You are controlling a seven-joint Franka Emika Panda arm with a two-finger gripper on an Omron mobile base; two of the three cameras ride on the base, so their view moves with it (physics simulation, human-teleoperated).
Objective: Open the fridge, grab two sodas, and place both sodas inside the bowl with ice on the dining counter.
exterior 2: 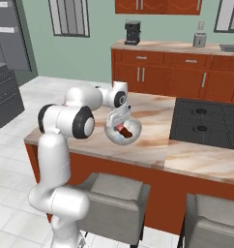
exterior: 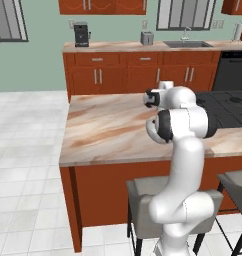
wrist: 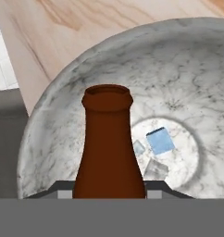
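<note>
My gripper (exterior 2: 120, 127) is closed on a soda (wrist: 109, 148), holding it tilted inside the bowl (wrist: 63, 106), above the ice (wrist: 159, 140). The bowl sits on the bench (exterior 2: 153, 131), left of the cooktop (exterior 2: 206, 123).

Before me, the dining counter (exterior 2: 153, 145), marbled stone top. The bowl with ice (exterior 2: 133, 138) stands on it near its front edge; black cooktop (exterior 2: 206, 123) inset toward the right end.

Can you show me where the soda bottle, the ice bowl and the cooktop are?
soda bottle (wrist: 108, 152): hand view, on its brown neck.
ice bowl (wrist: 63, 99): hand view, on its speckled inner wall.
cooktop (exterior 2: 206, 123): right base view, on its black surface.
</note>
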